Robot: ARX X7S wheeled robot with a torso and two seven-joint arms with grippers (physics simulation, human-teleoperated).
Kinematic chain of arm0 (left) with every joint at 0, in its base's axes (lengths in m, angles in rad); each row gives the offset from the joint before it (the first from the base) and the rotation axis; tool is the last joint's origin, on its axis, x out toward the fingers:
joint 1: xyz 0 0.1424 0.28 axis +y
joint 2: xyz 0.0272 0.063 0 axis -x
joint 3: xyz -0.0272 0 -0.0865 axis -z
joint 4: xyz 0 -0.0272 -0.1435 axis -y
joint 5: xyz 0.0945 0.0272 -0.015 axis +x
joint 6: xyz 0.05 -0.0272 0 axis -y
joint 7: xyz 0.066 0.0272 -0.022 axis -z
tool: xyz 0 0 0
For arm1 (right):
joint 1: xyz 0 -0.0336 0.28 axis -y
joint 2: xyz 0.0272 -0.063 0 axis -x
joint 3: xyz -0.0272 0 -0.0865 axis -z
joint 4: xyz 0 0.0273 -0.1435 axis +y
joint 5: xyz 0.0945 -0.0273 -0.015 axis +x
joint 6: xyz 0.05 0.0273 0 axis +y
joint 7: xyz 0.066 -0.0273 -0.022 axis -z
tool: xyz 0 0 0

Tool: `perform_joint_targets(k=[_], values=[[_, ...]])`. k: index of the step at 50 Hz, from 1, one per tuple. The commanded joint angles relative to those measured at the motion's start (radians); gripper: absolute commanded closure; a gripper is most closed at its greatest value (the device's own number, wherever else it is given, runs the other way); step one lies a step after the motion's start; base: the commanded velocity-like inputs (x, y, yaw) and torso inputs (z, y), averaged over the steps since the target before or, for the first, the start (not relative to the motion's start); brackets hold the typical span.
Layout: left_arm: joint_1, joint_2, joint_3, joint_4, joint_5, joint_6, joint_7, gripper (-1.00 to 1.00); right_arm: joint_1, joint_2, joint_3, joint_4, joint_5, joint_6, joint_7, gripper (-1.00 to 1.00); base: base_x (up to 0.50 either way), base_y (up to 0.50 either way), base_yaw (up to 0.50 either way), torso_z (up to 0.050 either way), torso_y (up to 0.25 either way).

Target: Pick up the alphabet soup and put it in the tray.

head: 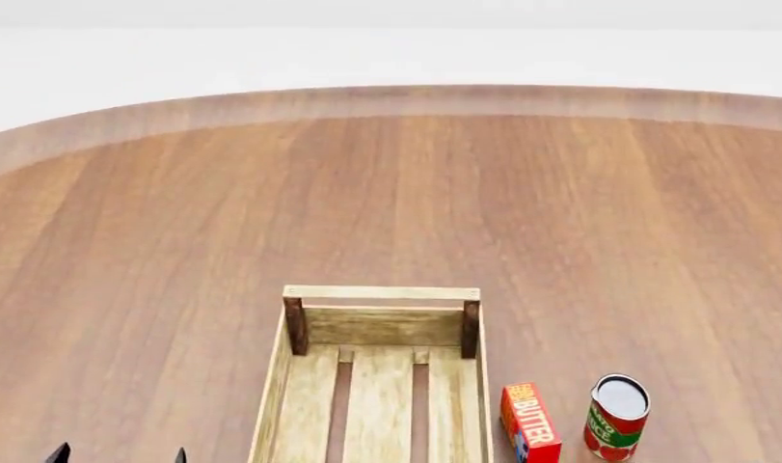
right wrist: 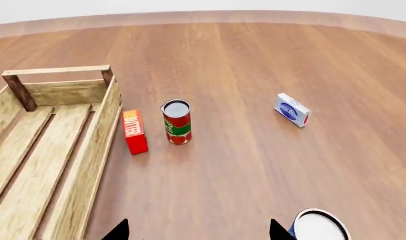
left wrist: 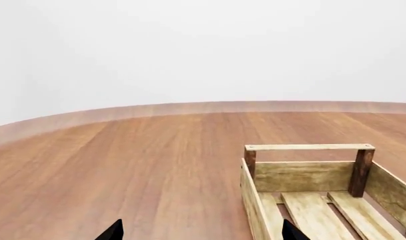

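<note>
Only the pale top and a bit of blue side of the alphabet soup (right wrist: 317, 226) show at the edge of the right wrist view. It stands just outside one fingertip of my right gripper (right wrist: 198, 231), which is open over bare wood. The tray (head: 380, 386), a slatted wooden crate with dark corner posts, holds nothing in the part that shows. It also appears in the right wrist view, tray (right wrist: 49, 150), and in the left wrist view, tray (left wrist: 310, 190). My left gripper (left wrist: 201, 232) is open beside the tray, its tips low in the head view, left gripper (head: 120, 453).
A red butter box (head: 529, 422) and a red and green can (head: 617, 417) stand just right of the tray. A small blue and white box (right wrist: 292, 110) lies farther off. The round wooden table (head: 391, 212) stretches far ahead.
</note>
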Motion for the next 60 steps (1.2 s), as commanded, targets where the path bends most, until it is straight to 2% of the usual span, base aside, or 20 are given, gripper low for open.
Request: perform_joint_targets(k=[1,24,46,60], values=[[0.001,-0.005,0.006,0.001,-0.007,0.005,-0.004,-1.0,-0.055,-0.042,0.091,0.035,-0.003,-0.039,-0.045,-1.0,0.0,0.0,0.0,0.0,0.0],[0.001,-0.015,0.02,-0.001,-0.016,0.007,-0.014,-1.0,-0.085,-0.131,0.176,0.192,-0.099,-0.126,-0.145,-1.0,0.0,0.0,0.0,0.0,0.0],[0.0,-0.023,0.032,0.0,-0.027,0.003,-0.023,-1.0,0.055,-0.07,0.19,0.305,-0.089,-0.072,-0.077,-1.0,0.0,0.0,0.0,0.0,0.0],[0.006,-0.029,0.042,0.007,-0.026,0.01,-0.029,-1.0,0.125,-0.042,0.148,0.344,-0.096,-0.045,-0.032,-1.0,0.0,0.0,0.0,0.0,0.0]])
